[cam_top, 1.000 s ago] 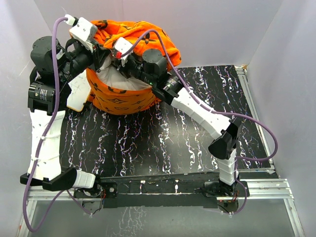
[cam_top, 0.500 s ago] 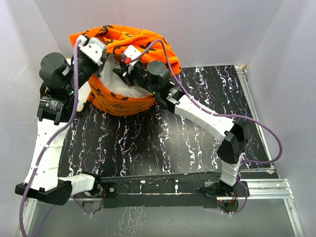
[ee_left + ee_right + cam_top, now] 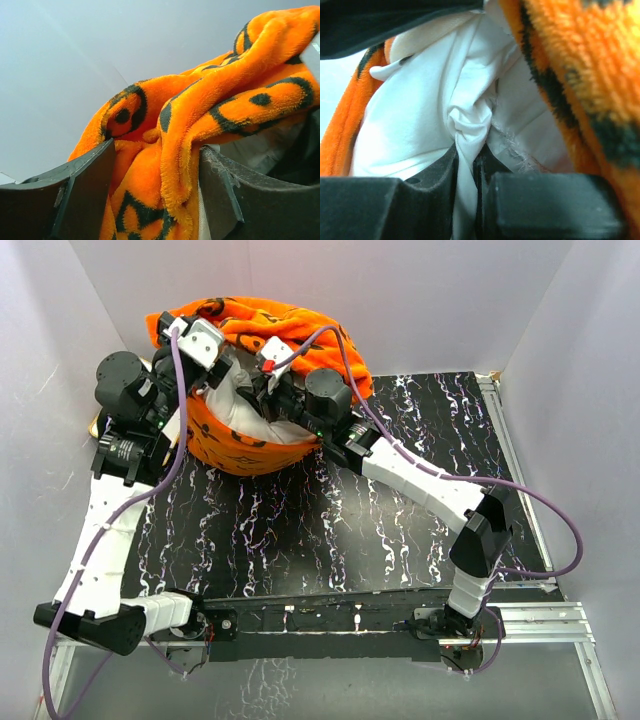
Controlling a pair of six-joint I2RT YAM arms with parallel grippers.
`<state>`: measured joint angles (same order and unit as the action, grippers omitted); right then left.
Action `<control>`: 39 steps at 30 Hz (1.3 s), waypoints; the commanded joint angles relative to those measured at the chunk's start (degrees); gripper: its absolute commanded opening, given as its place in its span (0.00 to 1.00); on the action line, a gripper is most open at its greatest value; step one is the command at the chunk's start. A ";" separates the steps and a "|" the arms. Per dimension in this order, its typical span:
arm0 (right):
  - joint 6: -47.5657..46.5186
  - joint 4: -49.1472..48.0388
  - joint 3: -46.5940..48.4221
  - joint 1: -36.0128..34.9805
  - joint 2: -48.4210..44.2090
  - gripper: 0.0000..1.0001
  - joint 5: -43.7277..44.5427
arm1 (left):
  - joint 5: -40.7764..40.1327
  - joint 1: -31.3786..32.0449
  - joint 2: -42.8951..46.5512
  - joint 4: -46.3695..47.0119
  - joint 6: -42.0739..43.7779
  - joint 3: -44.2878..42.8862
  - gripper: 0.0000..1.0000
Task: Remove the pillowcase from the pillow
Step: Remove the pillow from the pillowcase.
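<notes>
The orange pillowcase with black motifs sits bunched at the back left of the table, its opening turned up around the white pillow. My left gripper is at the left rim of that opening. In the left wrist view it is open, and a fold of pillowcase hangs loose between the spread fingers. My right gripper reaches into the opening from the right. In the right wrist view it is shut on a twisted pinch of pillow fabric, with pillowcase plush at the right.
The black marbled table runs forward from the bundle. White walls close in at the back and both sides. A tan-edged flat thing pokes out behind the left arm. A metal rail runs along the right edge.
My left gripper has opened and let the pillowcase edge go slack between its fingers. My right wrist has come lower and further right, and the orange top has settled. The right grip is unchanged.
</notes>
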<state>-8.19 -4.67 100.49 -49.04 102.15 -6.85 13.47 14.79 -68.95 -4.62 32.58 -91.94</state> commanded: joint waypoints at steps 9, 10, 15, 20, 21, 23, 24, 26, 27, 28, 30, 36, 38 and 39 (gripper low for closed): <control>3.12 12.90 -13.92 1.70 0.48 0.08 5.21 | -23.88 -0.49 -6.94 25.42 4.22 -7.20 0.36; 3.73 12.63 -15.21 2.08 0.50 0.08 5.20 | -23.44 -0.46 -6.81 25.57 3.50 -7.88 0.34; 8.01 10.52 -21.12 5.32 -0.39 0.08 2.80 | -22.97 -0.51 -5.67 25.19 -0.33 -11.58 0.23; 8.30 8.71 -25.80 6.09 -1.69 0.08 2.76 | -23.49 -0.47 -6.02 21.32 -1.36 -17.25 0.16; 8.40 8.71 -26.40 6.09 -1.77 0.08 2.66 | -23.37 -0.50 -5.95 20.68 -1.25 -17.63 0.15; 8.69 8.04 -28.38 6.12 -2.92 0.08 2.64 | -23.52 -0.46 -5.40 21.17 -0.41 -16.32 0.13; 8.80 7.48 -29.58 6.06 -4.14 0.08 2.44 | -23.64 -0.49 -4.95 21.67 0.77 -15.07 0.13; 9.05 5.52 -32.98 6.06 -6.37 0.08 2.39 | -24.26 -0.46 -4.49 22.46 3.83 -12.16 0.11; 9.02 4.32 -35.06 6.08 -8.55 0.08 2.26 | -25.04 -0.46 -4.37 23.69 5.62 -10.54 0.10; 9.00 1.33 -37.67 6.08 -10.62 0.08 2.16 | -26.31 -0.53 -4.67 24.74 7.02 -9.14 0.08; 8.59 -4.03 -44.59 6.10 -14.90 0.08 1.81 | -27.71 -0.48 -5.50 24.68 8.32 -8.21 0.07; 5.95 -12.08 -55.81 5.45 -26.11 0.08 1.33 | -24.72 -0.54 -8.61 11.16 2.24 -11.35 0.04; 4.60 -13.89 -57.60 4.77 -29.86 0.08 1.11 | -19.78 -0.55 -10.43 -0.04 -3.60 -14.89 0.03; 4.07 -14.47 -57.87 4.64 -31.56 0.08 0.52 | -16.92 -0.59 -11.45 -5.31 -5.92 -16.37 0.02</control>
<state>-1.76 -33.12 49.06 -45.25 74.17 -10.33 4.75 18.48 -79.40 -8.25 31.99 -98.63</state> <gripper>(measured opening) 0.132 0.153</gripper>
